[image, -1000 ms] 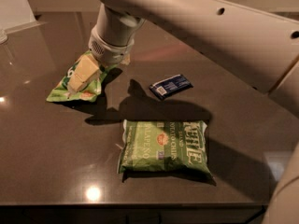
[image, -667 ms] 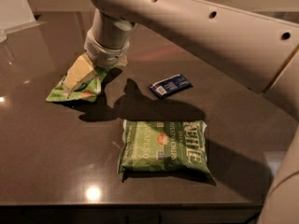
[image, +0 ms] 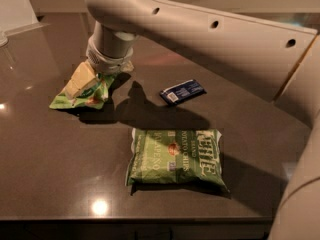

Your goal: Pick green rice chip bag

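Dark tabletop is carrying the green rice chip bag at its far left. The gripper, having edged leftward, is resting on it; it is not clamping yet, so closing is likely coming next.

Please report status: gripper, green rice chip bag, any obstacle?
Gripper down on green rice chip bag, left of view. Kettle chip bag and blue packet lie apart, not in the way.

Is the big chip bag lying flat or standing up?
Flat: the chip bag lies label-up on the table. The claw is at the small green bag.
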{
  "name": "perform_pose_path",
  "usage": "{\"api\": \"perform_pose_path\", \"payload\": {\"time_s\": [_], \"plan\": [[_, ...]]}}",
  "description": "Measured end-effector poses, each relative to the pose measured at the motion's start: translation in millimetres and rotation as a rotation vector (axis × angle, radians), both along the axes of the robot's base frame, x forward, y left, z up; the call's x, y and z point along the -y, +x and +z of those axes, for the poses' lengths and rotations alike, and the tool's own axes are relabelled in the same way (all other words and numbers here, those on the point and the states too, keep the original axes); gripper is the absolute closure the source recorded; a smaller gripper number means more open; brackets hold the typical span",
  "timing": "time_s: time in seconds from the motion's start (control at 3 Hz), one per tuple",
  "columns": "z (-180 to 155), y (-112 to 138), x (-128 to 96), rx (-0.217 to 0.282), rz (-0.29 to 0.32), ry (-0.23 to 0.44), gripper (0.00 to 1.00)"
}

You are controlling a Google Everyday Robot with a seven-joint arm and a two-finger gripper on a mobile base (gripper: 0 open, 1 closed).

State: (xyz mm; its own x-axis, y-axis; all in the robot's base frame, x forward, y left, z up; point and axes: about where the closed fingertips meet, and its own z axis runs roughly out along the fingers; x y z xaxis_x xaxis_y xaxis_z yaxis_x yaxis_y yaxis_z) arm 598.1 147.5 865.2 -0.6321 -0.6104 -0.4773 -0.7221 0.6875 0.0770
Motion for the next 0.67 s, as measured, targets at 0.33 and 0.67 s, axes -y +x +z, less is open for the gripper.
{"api": "perform_pose_path", "payload": {"time_s": [0.33,0.67], "plan": [[-5.0,4.8,-2.1,0.003,-0.011,-0.009,0.18],[-6.3,4.2,-2.3,-0.002,-0.005,-0.010,0.41]]}}
